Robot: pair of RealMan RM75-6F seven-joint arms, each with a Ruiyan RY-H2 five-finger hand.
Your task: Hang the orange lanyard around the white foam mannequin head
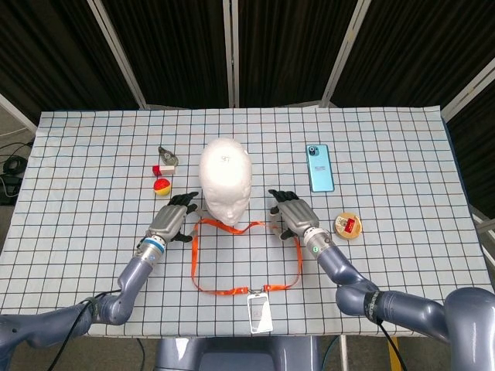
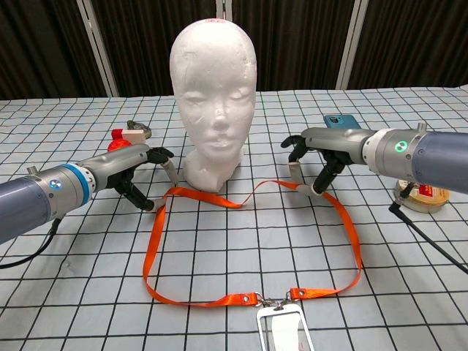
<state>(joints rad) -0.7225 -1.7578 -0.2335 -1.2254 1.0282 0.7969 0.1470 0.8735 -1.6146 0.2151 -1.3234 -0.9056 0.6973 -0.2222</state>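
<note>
The orange lanyard [image 2: 252, 241] lies flat in a wide loop on the counter [image 1: 402, 139], toward the near edge, with its far stretch running just in front of the base of the white foam mannequin head [image 2: 213, 95]. At the loop's near end a clear badge holder [image 1: 257, 311] hangs from a metal clip, close to the counter's near edge. The head stands upright around the middle of the counter, face toward the near edge, with nothing around its neck.

The left robot hand [image 2: 146, 175] sits at the loop's left far corner, fingers spread and curled downward over the strap; whether the fingertips touch it cannot be told. The right robot hand [image 2: 311, 157] is at the loop's right far corner, fingers arched over the strap, with the strap pinched between thumb and fingertips.

Left of the head, toward the far edge, lie a red-and-yellow ball [image 1: 162, 185] and a small red-and-white block [image 1: 164, 168]. To the right lie a teal phone [image 1: 319, 168] and a round tin [image 1: 347, 226].
</note>
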